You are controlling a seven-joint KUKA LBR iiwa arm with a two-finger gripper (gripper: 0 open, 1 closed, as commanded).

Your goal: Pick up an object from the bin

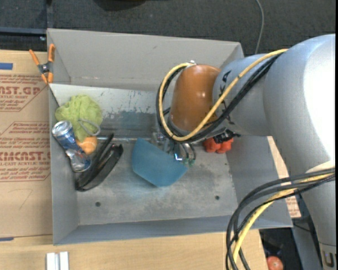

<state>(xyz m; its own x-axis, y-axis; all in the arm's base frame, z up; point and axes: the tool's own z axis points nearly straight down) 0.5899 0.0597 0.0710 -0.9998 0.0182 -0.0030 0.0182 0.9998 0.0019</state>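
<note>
Bin, grey metal. Gripper: low at the floor's centre, over the right edge of a flat blue pad; whether open or closed cannot be told. Pad's long axis runs left-right, its rounded end toward the near wall. Left wall: green puff, silver can, black strap.

Bare bin floor is lying open along the bin's lower edge and into its lower right corner. A green mesh puff, a silver can, a small orange piece and a black curved item are crowding the left wall. A blue flat piece is taking up the middle beneath the end effector. A red-orange thing is sitting toward the right wall.
</note>
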